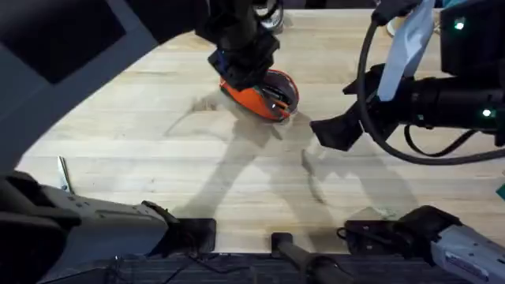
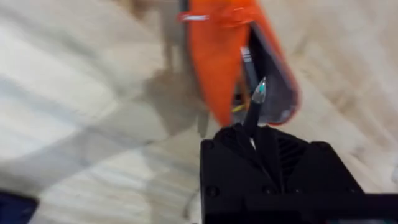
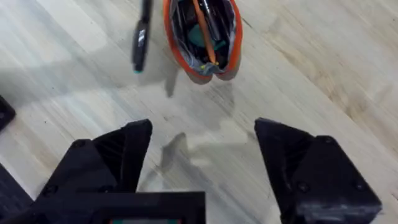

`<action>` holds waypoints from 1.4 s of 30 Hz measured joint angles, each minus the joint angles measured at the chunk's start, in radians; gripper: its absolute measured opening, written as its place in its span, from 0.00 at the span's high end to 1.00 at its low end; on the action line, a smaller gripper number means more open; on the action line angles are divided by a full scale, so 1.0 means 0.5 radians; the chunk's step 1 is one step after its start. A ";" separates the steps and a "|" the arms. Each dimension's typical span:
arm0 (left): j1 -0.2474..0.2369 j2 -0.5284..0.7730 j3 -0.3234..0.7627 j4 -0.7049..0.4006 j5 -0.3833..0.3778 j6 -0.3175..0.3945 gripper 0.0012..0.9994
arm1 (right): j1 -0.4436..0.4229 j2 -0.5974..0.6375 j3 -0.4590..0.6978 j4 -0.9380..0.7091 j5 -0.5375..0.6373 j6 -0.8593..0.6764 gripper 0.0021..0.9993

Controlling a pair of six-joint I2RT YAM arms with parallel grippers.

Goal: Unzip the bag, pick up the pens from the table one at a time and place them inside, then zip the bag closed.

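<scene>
Now the black pen (image 2: 256,102), tip-first, points into the open bag (image 2: 230,56).

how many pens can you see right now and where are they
2. A black pen is gripped in the left gripper's fingers, tip at the open bag. An orange pen is already inside the bag. More may be hidden inside.

Pale plank-grain wooden table (image 1: 158,150): smooth, satin sheen. Soft orange cloth pouch (image 3: 202,34): matt, grey lining. Slim black plastic pen (image 3: 141,40): glossy. Black plastic gripper fingers (image 3: 298,162): matt.
</scene>
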 joint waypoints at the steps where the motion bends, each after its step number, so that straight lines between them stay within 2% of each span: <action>1: -0.009 0.001 0.009 0.038 0.000 0.001 0.96 | 0.000 0.000 0.000 0.000 0.000 0.000 0.00; 12: -0.029 0.013 0.012 0.290 -0.013 -0.009 0.96 | 0.000 0.000 0.000 0.000 0.000 0.000 0.00; 20: -0.015 0.230 0.015 0.297 -0.018 -0.145 0.96 | 0.000 0.000 0.000 -0.001 0.000 0.000 0.00; 25: 0.001 0.252 0.015 0.298 -0.036 -0.323 0.96 | 0.000 0.000 0.000 0.000 0.000 0.000 0.00; 28: 0.004 0.252 0.015 0.296 -0.053 -0.384 0.96 | 0.000 0.000 0.000 0.000 0.000 0.000 0.00; 42: 0.010 0.411 0.015 0.366 -0.086 -0.452 0.96 | 0.000 0.000 0.000 -0.001 0.000 0.000 0.00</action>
